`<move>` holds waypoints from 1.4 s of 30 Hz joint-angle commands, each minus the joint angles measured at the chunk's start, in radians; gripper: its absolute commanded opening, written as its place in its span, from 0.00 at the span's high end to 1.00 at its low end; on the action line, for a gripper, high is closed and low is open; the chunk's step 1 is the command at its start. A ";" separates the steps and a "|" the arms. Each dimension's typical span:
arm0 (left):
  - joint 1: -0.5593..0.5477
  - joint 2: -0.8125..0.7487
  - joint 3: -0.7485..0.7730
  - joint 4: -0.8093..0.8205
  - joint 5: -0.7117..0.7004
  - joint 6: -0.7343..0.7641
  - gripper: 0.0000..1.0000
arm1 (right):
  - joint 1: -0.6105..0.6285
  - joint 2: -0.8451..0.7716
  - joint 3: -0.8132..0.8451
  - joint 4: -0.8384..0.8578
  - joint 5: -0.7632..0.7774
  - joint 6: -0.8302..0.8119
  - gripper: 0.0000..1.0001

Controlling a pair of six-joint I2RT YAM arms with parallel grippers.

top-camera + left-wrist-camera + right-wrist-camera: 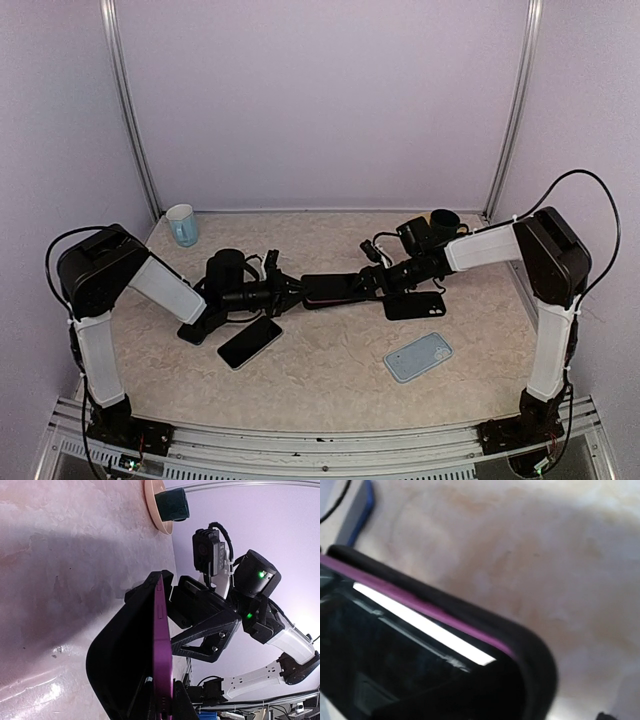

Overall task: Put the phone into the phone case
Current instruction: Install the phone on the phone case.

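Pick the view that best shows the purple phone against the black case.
Left wrist: the purple phone is sharp and edge-on, the black case alongside it. Right wrist gives a blurred close-up of one corner. Top external shows only a small dark slab, a thin purple edge barely visible.

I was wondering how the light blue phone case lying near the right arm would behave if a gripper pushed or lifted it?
The light blue phone case lies flat and thin on the table, so a push would probably slide it, not tip it. It looks empty, so likely light and perhaps bendy when lifted by one edge.
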State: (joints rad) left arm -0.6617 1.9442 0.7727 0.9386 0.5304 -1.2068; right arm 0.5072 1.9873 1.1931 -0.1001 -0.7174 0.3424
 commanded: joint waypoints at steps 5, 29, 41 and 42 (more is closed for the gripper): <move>-0.002 -0.051 0.012 0.138 0.058 -0.013 1.00 | -0.015 -0.059 -0.051 0.139 -0.143 0.058 0.00; -0.029 -0.070 0.051 0.105 0.145 -0.007 1.00 | -0.033 -0.120 -0.082 0.189 -0.291 0.035 0.02; -0.033 -0.097 0.056 0.062 0.163 0.025 1.00 | -0.033 -0.147 -0.098 0.199 -0.336 0.020 0.05; -0.034 -0.097 0.057 0.060 0.163 0.027 1.00 | -0.033 -0.149 -0.099 0.201 -0.338 0.020 0.05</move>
State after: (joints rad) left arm -0.6872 1.8992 0.7921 0.9482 0.6689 -1.2110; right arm 0.4858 1.8790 1.1130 0.0761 -1.0180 0.3790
